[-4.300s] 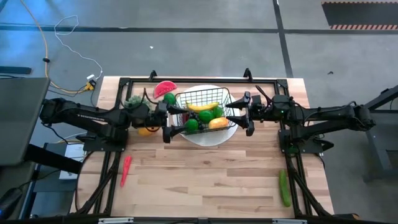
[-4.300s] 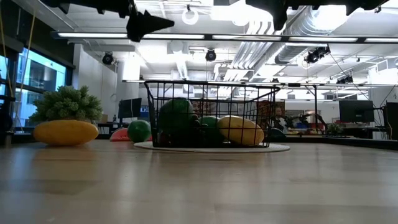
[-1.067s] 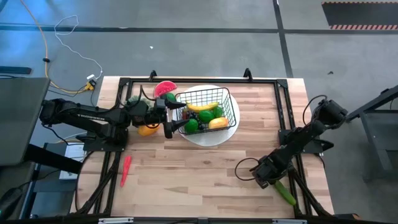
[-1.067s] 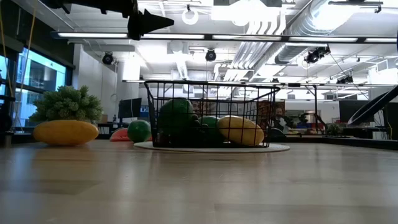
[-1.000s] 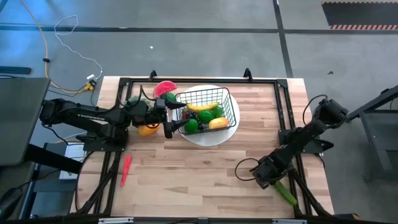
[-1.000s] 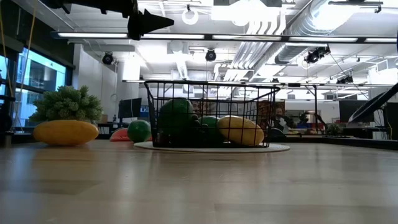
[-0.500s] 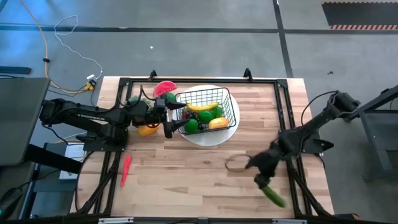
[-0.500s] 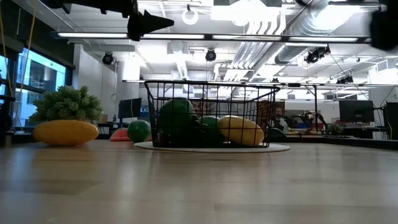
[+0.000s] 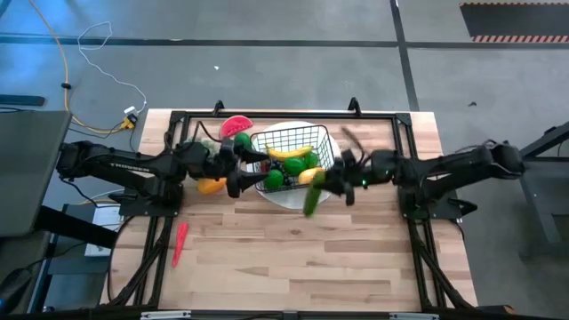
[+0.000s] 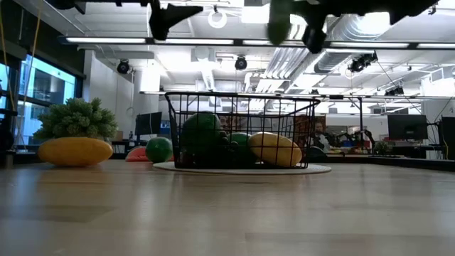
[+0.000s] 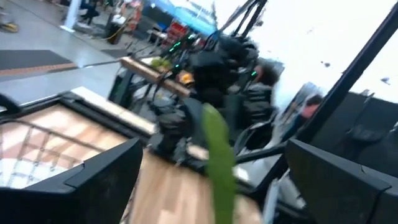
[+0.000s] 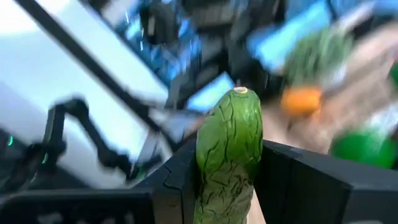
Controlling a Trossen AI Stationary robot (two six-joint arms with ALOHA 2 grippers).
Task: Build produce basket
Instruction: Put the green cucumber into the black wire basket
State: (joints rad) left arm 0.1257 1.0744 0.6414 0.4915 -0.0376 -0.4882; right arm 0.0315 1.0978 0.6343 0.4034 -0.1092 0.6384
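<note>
Pale wooden planks are forming the tabletop, and its near right edge, where the long green cucumber was lying four seconds ago and being picked up a second ago, is now bare. On the near left, a thin red pepper is lying where it lay before.

Farther in, the right gripper has swung back across the table and is hanging just beside the near right corner of the rectangular black wire-mesh basket. Its fingers are clamped on the cucumber, which is hanging off the table, end down, as the right wrist view shows.

The basket is sitting on a round white plate and holding a yellow banana, green limes and an orange-yellow fruit, all unchanged.

On the basket's left side the left gripper is hovering off the table with its fingers spread wide, close to where it was earlier.

Beyond and to the left, a yellow-orange fruit, a leafy green vegetable and a red watermelon slice are resting on the wood as before.
</note>
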